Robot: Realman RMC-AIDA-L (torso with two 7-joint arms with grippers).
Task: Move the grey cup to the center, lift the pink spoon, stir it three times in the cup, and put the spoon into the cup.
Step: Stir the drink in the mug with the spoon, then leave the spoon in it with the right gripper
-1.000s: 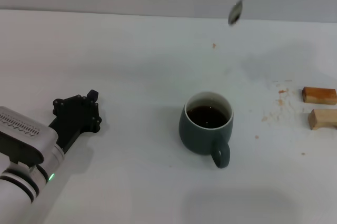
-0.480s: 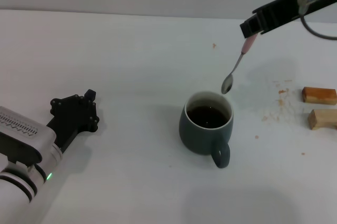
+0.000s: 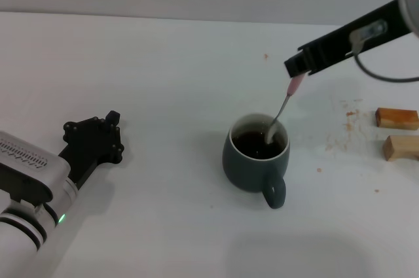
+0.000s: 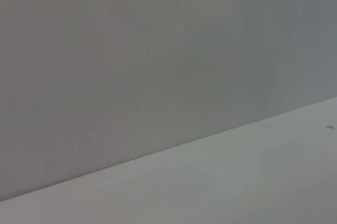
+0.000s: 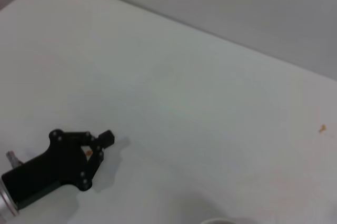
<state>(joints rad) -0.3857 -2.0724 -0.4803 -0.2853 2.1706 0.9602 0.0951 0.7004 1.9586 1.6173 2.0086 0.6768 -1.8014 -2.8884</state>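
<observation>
Near the middle of the white table (image 3: 163, 82): the grey cup (image 3: 255, 160), upright, dark brown liquid inside, loop handle turned toward the robot and slightly to its right. Dipped into the cup at a slant: the pink spoon (image 3: 283, 108), silver bowl down against the far inner wall at the liquid's edge, pale pink handle rising up and to the right. Clamped on the top of that pink handle: the right hand (image 3: 298, 67), black fingers pinched tight on it, arm reaching in from the upper right, a grey cable looping beneath it. Above and just beyond the cup's far rim, clear of the cup itself.

Well off to the left, held low over the table, about level with the cup: the left hand (image 3: 105, 139), black, nothing in its grip, fingers drawn close together at the tip as seen from the right wrist view (image 5: 97, 145); whether fully closed, cannot tell. Well apart from the cup.

At the right edge of the table: two tan wooden blocks (image 3: 397, 118), one beyond the other, with orange crumbs (image 3: 349, 121) scattered between them and the cup. From the left wrist view: only a bare stretch of table and grey wall (image 4: 158, 50).
</observation>
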